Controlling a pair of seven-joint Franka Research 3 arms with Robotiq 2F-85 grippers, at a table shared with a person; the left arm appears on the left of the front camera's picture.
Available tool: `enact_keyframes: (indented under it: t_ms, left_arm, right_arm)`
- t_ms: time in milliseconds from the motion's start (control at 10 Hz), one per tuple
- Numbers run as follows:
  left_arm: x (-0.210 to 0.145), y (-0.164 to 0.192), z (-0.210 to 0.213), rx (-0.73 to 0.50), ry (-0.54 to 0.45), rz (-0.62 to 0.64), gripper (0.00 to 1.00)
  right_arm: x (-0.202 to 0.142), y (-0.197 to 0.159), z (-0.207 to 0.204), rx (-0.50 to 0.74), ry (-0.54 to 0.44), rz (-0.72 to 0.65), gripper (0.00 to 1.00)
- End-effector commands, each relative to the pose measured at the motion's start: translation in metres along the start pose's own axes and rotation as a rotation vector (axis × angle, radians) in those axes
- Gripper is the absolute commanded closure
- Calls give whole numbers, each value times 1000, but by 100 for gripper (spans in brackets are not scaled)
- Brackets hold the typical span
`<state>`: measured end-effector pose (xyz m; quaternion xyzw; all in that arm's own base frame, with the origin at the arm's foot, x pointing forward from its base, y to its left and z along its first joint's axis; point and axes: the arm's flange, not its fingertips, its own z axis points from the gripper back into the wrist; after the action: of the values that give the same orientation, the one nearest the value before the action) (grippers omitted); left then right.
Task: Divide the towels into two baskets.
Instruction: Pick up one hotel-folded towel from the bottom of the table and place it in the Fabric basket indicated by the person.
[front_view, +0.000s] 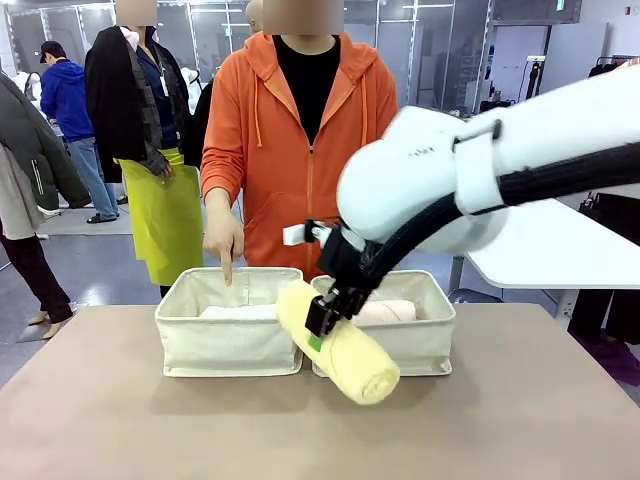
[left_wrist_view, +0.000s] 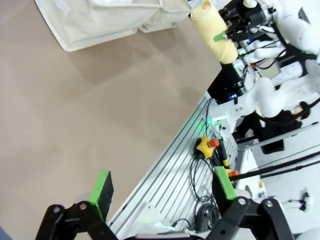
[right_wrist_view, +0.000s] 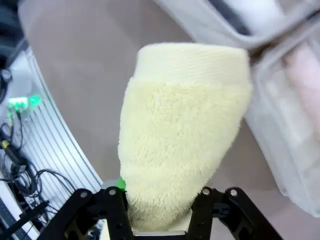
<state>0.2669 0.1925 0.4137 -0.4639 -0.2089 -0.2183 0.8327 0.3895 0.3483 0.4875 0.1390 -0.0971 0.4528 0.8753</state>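
My right gripper (front_view: 320, 326) is shut on a pale yellow rolled towel (front_view: 338, 345), holding it tilted in the air in front of the two cream baskets. In the right wrist view the yellow towel (right_wrist_view: 185, 135) stands up between my black fingers (right_wrist_view: 116, 209). A white towel (front_view: 240, 312) lies in the left basket (front_view: 228, 345). A pale pink towel (front_view: 388, 311) lies in the right basket (front_view: 420, 340). The person's hand (front_view: 225, 240) points a finger down into the left basket. My left gripper (left_wrist_view: 164, 185) hangs open over the table's near edge, holding nothing.
A person in an orange hoodie (front_view: 300, 140) stands behind the baskets at the far side. The brown tabletop (front_view: 150, 420) lies bare in front of the baskets. Cables and a yellow stop button (left_wrist_view: 206, 146) sit on the metal rail below the table's near edge.
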Motion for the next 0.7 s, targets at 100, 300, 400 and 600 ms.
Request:
enact_keyframes:
  t_ms: [100,300,400,600]
  left_arm:
    - [1,-3,3,2,-8,-9,0]
    - [1,-3,3,2,-8,-9,0]
    - [1,-3,3,2,-8,-9,0]
    - [1,-3,3,2,-8,-9,0]
  right_arm:
    - [107,-6,21,-163,122,340,58]
    - [176,-6,13,-194,158,542,58]
    - [203,-9,3,-196,174,600,58]
    - [240,-19,-29,-204,201,709,58]
